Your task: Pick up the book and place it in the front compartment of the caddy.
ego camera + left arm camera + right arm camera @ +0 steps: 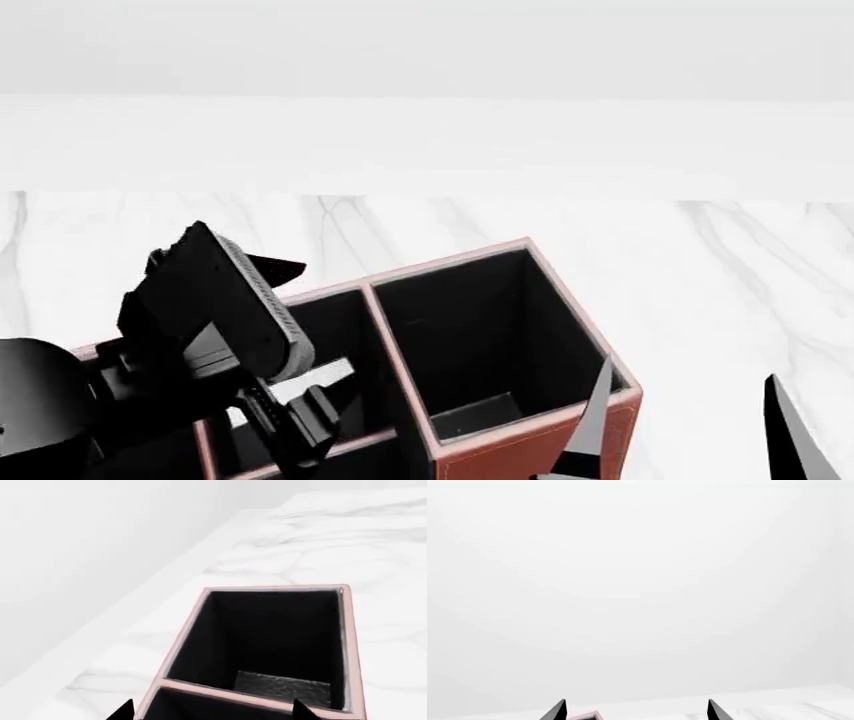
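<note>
- The caddy [534,455] stands on the white marble table [747,280]. Its red-brown outer wall and pale rim trim face you at the near corner.
- In the head view the table is bare behind the caddy and to its right, as far as the pale wall [427,50].
- The big black-lined compartment [467,330] is open at the top. A pale divider [394,370] separates it from the compartment on its left, which your left arm [54,410] mostly covers.
- Your left gripper [212,711] hangs over that divider and looks into the big compartment. Its two black tips are set wide, with nothing showing between them.
- Your right gripper [687,430] is just beside the caddy's right wall, with one finger [594,415] crossing the near corner. Its tips are also spread wide and carry nothing. The right wrist view shows mostly blank wall, with a sliver of pale rim beside one tip.
- You cannot place the book for certain. A tilted black slab with a grey ribbed edge [220,295] sits at the end of your left arm, above the left compartment and rising over the rim. Whether that is the book or part of the arm cannot be told from the pictures.
- The grey patch [283,687] low in the big compartment looks like part of its floor.
</note>
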